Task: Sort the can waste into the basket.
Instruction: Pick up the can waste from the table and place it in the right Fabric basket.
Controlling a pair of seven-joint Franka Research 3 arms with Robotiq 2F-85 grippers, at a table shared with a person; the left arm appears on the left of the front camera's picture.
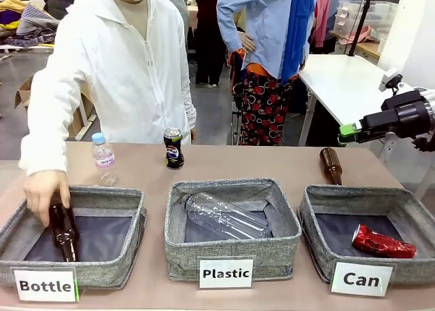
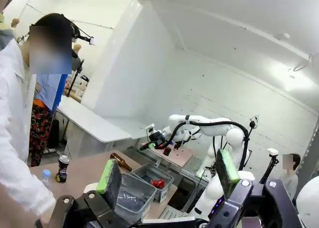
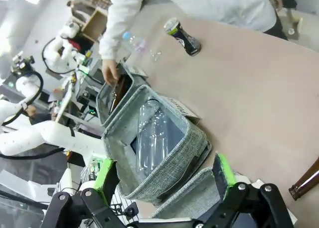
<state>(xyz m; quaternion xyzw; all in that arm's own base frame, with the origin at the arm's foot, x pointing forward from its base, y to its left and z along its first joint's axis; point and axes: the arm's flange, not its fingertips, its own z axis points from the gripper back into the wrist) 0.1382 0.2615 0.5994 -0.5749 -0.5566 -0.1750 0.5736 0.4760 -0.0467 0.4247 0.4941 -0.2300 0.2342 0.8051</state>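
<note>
A black-and-blue can [image 1: 173, 148] stands upright on the table behind the middle bin; it also shows in the right wrist view [image 3: 182, 37] and the left wrist view [image 2: 62, 168]. A crushed red can [image 1: 383, 243] lies inside the grey "Can" basket [image 1: 360, 192] at the front right. My right gripper [image 1: 350, 131] hovers open above the table's far right, over the Can basket's back edge, its green pads [image 3: 224, 169] spread with nothing between them. My left gripper [image 2: 168, 173] is raised off the table, open and empty.
A person's hand [image 1: 42, 192] holds a brown bottle [image 1: 63, 233] in the "Bottle" bin [image 1: 109, 192]. A clear plastic bottle [image 1: 224, 216] lies in the "Plastic" bin [image 1: 272, 189]. Another brown bottle [image 1: 331, 166] lies on the table behind the Can basket. A small water bottle [image 1: 103, 159] stands at the back left.
</note>
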